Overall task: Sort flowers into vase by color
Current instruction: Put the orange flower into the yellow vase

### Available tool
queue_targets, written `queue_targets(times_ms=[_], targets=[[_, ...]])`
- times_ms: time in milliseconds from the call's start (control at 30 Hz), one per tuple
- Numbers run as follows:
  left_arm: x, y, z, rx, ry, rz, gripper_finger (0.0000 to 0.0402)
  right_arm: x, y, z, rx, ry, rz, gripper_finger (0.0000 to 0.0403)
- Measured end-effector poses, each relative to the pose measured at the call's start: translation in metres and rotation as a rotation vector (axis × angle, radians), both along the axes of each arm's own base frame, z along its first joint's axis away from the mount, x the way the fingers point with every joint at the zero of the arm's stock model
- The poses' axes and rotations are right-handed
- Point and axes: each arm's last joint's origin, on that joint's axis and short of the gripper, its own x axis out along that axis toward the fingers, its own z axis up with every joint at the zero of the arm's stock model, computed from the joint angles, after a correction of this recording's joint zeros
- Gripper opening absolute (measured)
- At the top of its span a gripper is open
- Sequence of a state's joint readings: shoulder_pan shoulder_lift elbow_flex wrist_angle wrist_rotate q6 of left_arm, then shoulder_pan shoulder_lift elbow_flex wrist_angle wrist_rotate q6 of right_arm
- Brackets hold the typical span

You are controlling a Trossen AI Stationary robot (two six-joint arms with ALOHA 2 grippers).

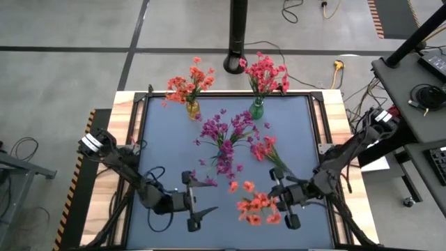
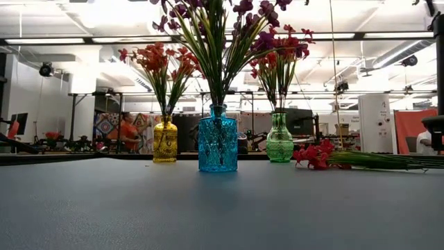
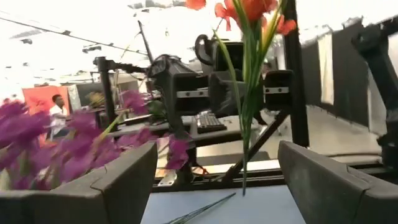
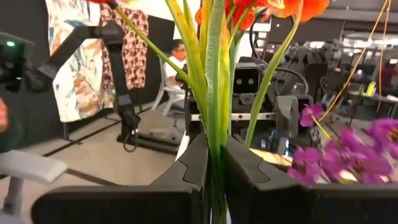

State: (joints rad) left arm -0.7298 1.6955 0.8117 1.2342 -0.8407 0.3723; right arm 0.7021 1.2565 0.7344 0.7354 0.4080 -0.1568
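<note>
Standing upright in the closed right gripper [image 1: 287,207], orange flowers [image 1: 256,206], facing the wide-open, empty left gripper [image 1: 193,202].

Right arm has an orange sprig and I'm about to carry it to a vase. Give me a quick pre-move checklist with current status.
1. Right gripper shut on the orange sprig stems: ok.
2. Left gripper open, holding nothing: ok.
3. Yellow vase upright, already holding orange flowers: ok.
4. Blue vase with purple flowers stands between sprig and yellow vase: not ok, route around.
5. Red-pink sprig lying on the mat, near the path: cannot tell if clear.
</note>
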Motion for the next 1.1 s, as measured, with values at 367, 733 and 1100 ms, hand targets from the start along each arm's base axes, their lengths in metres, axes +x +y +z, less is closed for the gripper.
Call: queue_targets(times_ms=[367,733,1100], targets=[[0.047,-0.01,0.025,0.076,0.051,-0.161,0.0315,0.042,0.037,0.016,-0.113,-0.095,0.029,0.0028],[0.068,-0.029,0.023,0.105,0.086,-0.197,0.0315,0.082,0.068,0.033,-0.238,-0.187,0.012,0.0028],[0.066,-0.043,0.032,0.125,0.087,-0.206,0.0282,0.1,0.058,0.031,-0.254,-0.182,-0.036,0.0028]])
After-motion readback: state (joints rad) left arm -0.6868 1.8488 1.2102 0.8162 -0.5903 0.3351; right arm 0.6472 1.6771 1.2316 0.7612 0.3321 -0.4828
